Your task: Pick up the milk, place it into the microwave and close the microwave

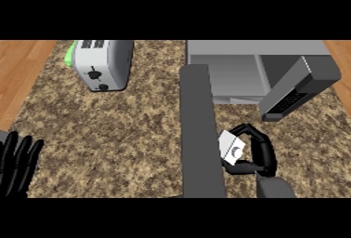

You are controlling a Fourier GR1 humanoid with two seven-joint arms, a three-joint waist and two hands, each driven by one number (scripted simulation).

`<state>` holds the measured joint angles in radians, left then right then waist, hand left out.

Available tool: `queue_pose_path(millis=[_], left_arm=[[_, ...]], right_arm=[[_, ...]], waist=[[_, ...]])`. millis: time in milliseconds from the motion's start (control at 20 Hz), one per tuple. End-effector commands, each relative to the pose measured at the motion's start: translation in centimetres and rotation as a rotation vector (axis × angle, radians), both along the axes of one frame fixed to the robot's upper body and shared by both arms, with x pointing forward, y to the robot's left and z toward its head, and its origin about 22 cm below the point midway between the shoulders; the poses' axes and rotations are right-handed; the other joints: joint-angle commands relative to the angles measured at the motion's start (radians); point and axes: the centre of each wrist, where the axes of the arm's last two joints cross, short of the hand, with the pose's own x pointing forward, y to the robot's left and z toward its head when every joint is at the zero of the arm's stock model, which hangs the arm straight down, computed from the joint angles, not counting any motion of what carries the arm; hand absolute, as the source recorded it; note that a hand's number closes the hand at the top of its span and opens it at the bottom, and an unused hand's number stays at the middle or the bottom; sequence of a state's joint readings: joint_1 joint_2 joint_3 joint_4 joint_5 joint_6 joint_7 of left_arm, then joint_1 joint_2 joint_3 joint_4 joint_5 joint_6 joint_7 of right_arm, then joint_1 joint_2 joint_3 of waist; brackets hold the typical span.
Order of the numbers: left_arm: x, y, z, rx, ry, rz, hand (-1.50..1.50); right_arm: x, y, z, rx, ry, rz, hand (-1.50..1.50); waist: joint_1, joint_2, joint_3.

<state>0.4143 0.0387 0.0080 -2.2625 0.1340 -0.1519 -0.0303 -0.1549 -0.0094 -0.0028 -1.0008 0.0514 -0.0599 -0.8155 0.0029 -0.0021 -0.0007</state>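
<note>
Milk: we see a white milk carton (231,148) in the right hand, on the near side of the microwave and still outside it.
Long axis of milk: it stands roughly upright, and the capped top faces the camera.
Right hand: the right hand (264,151) is curled round the carton, with black fingers on its right side and the thumb below it.
Height of milk: we cannot tell if the carton touches the counter (123,139) or is lifted.
Left hand: the left hand (17,162) rests at the left edge of the view, with fingers straight, a little spread and pointing up.
Microwave: the microwave (233,69) stands at the far right, and its door (296,88) is open and swung out at the left.
Grey bar: a long grey bar (202,130) runs from the lower edge to the microwave front, just left of the carton. It is the open microwave door, seen edge-on.
Toaster: a toaster (103,62) stands at the far left, well apart from the carton.
</note>
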Motion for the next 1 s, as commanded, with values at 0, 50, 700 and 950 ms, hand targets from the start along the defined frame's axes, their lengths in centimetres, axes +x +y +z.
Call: queue_pose_path(millis=[0, 50, 700, 950], left_arm=[[0.1, 1.1, 1.6, 0.003, -0.003, 0.003, -1.5], [-0.5, 1.4, 0.2, -0.004, 0.016, -0.009, -1.5], [1.6, 0.3, -0.9, -0.003, 0.014, -0.048, -1.5], [1.0, 1.4, -1.4, 0.002, 0.008, -0.073, -1.5]], right_arm=[[3.5, 2.2, 3.4, -0.084, 0.003, -0.047, 1.5], [3.0, 3.3, 3.5, -0.079, 0.024, -0.059, 1.5], [14.4, -0.3, 8.6, -0.281, 0.105, -0.255, 1.5], [15.1, -3.0, 8.9, -0.357, 0.106, -0.377, 1.5]], waist=[[0.004, 0.001, 0.0], [0.006, 0.0, 0.0], [0.032, 0.014, 0.002], [0.065, 0.028, 0.003]])
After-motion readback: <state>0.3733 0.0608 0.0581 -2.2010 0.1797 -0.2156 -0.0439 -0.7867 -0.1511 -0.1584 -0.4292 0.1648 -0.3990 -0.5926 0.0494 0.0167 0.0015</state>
